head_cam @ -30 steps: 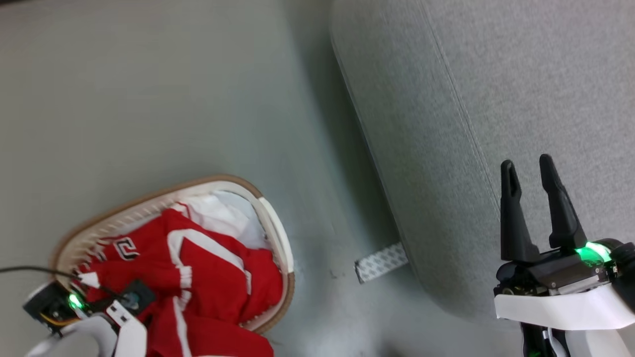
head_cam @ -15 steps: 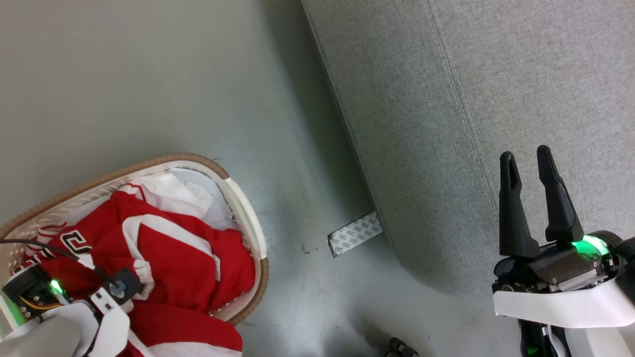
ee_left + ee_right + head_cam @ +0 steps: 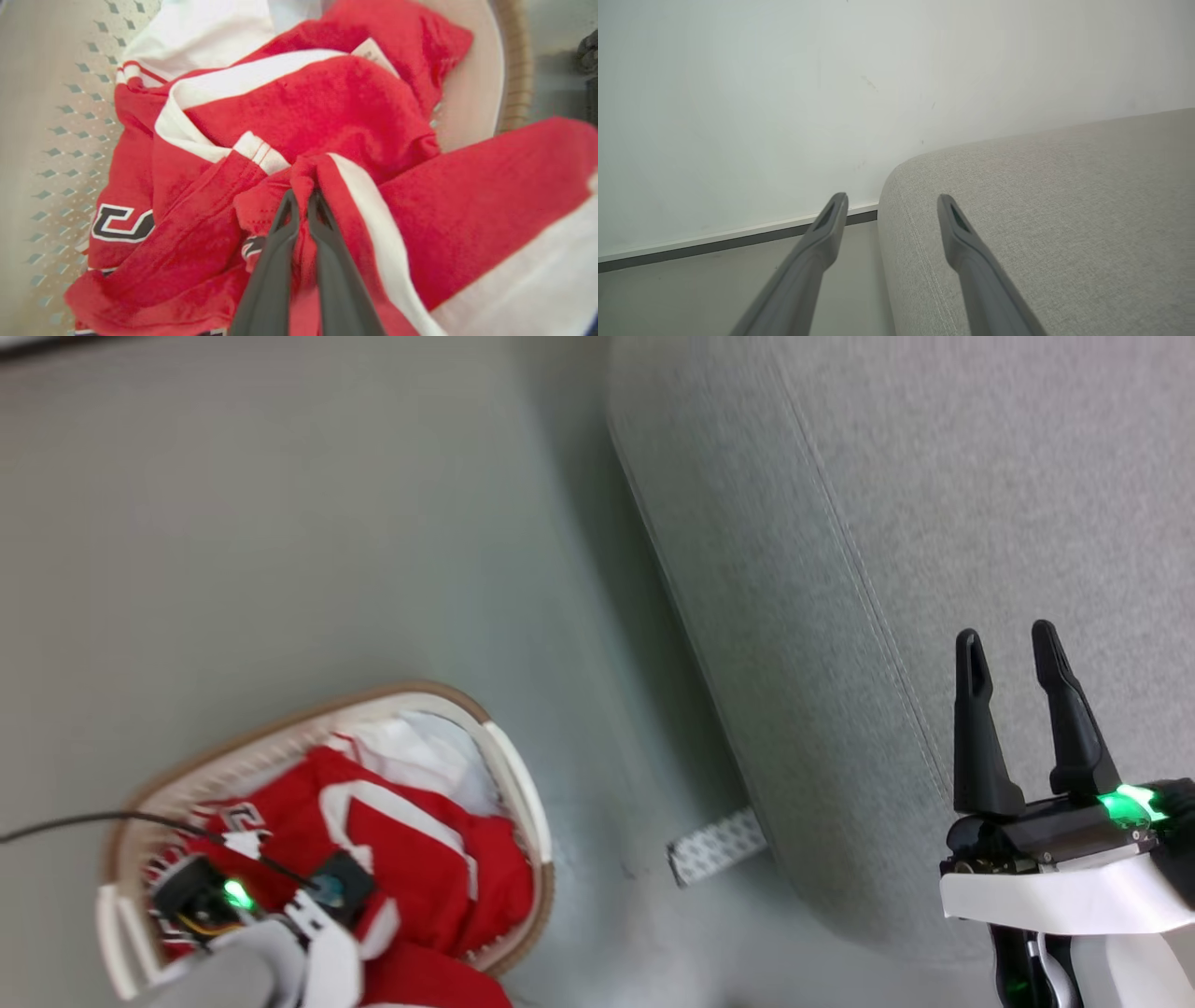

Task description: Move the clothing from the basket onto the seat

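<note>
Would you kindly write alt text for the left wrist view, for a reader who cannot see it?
The left gripper has its dark jaws shut on a fold of soft red clothing with white trim, heaped in the cream-white perforated plastic basket with a brown rim.

The head camera looks steeply down from above on the floor [image 3: 280, 523], with the basket [image 3: 518, 775] at 7 o'clock and the seat [image 3: 887, 523] at 2 o'clock. The left wrist camera sits close over the clothes [image 3: 327, 107] in that same basket. The right wrist camera looks low and level across the same seat's rounded corner, at 4 o'clock, to a wall [image 3: 784, 93] at 11 o'clock
</note>
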Robot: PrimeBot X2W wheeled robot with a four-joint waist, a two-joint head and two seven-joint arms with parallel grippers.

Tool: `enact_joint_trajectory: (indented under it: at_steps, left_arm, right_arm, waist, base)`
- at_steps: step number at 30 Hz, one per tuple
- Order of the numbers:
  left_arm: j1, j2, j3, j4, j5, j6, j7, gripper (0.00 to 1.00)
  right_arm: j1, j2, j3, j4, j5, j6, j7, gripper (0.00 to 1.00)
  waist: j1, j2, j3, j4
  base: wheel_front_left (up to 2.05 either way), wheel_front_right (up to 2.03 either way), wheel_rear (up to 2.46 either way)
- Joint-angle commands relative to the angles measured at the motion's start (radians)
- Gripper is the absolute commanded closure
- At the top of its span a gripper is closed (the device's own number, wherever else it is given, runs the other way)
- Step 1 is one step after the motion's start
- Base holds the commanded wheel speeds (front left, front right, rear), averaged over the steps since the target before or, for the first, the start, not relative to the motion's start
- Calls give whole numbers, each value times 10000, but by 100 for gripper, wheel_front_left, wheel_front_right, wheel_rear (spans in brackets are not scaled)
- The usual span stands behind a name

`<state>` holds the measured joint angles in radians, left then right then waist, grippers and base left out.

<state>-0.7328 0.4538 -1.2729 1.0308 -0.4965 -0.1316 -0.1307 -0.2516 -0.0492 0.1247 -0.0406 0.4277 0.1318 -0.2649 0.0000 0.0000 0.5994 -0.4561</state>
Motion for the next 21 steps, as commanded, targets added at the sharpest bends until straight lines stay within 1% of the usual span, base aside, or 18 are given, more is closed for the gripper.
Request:
enact_joint_trajectory:
  at_steps: [1,4,8,13,17,21]
  left_arm:
    - [149,-119,-1,72,-146,16,-130,100]
    - [330,-636,23,168,-653,16,-515,100]
    - [534,-1190,117,173,-1248,16,-948,100]
    - [732,-1672,449,-129,-1903,16,-1286,100]
    - [804,-1837,1124,-850,-2077,18,-1339,100]
    - [1070,-1718,2055,-2021,-1843,88,-1334,100]
  right_arm:
    - [-28,-22,-60,74,-107,-21,7,0]
    - [10,-28,-185,355,-495,-21,7,0]
    - [128,-31,-268,731,-878,-21,7,0]
    - [348,-29,-419,1065,-1104,-21,8,0]
    - [506,-29,-447,1304,-1167,-21,8,0]
    - [678,-25,-525,1452,-1204,-21,8,0]
  waist:
    - [0,0,-1032,752]
    - [0,0,-1840,1269]
    - [0,0,-2836,1909]
    - [0,0,-3804,2644]
    - [0,0,-4400,3161]
    - [0,0,-4822,3651]
  base:
    - [0,0,0]
    - [0,0,0]
    - [0,0,0]
    - [0,0,0]
    - [0,0,0]
    - [0,0,0]
